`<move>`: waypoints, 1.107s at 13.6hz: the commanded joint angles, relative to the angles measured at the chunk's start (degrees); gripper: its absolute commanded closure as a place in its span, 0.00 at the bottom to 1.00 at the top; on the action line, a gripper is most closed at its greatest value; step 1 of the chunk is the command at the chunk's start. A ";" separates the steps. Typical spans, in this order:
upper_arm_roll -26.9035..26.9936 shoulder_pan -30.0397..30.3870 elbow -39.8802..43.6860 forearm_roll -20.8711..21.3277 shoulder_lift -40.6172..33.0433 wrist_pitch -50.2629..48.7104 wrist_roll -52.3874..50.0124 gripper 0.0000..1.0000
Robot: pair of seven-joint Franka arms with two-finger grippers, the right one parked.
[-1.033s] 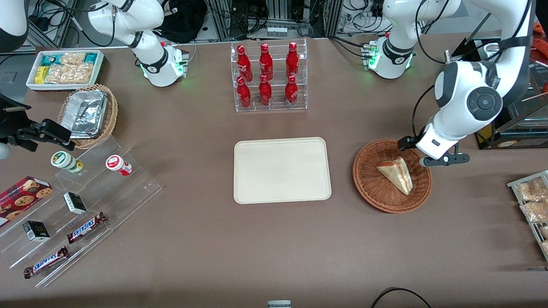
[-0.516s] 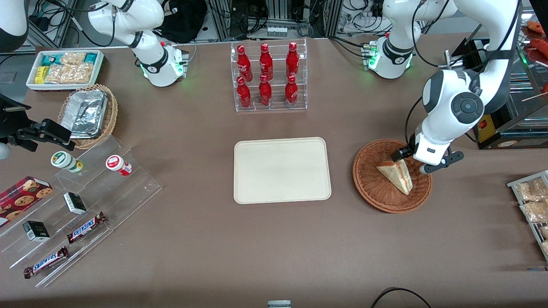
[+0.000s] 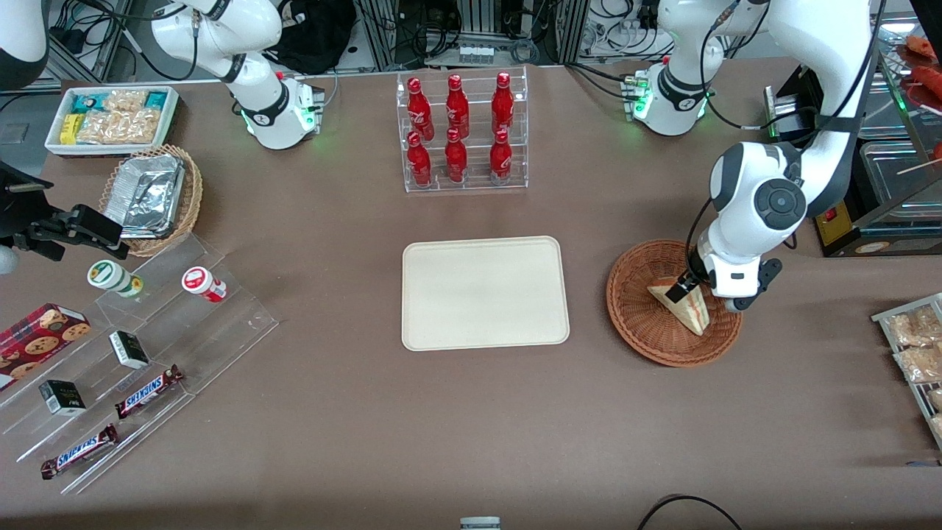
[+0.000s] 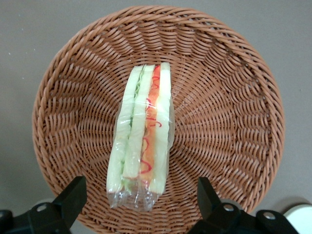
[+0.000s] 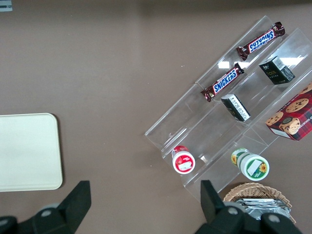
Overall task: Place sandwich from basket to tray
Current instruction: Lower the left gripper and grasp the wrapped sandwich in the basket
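Hovering above sandwich in basket: claw wide, fingers clear of both long edges.

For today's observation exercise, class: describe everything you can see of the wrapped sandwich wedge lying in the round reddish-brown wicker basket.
The triangular sandwich wedge has pale bread slices with green and red-orange filling layers showing along its cut edge, all inside clear plastic wrap that bunches at one end. It lies in the round reddish-brown woven wicker basket, near its middle, resting on the weave. The left arm's black pincer hangs open above it, one finger to each side, neither visibly touching the wrap. The basket sits beside the flat cream rectangular tray.
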 commanded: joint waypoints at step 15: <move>0.40 -0.31 4.53 0.60 1.15 -7.39 -1.25 0.94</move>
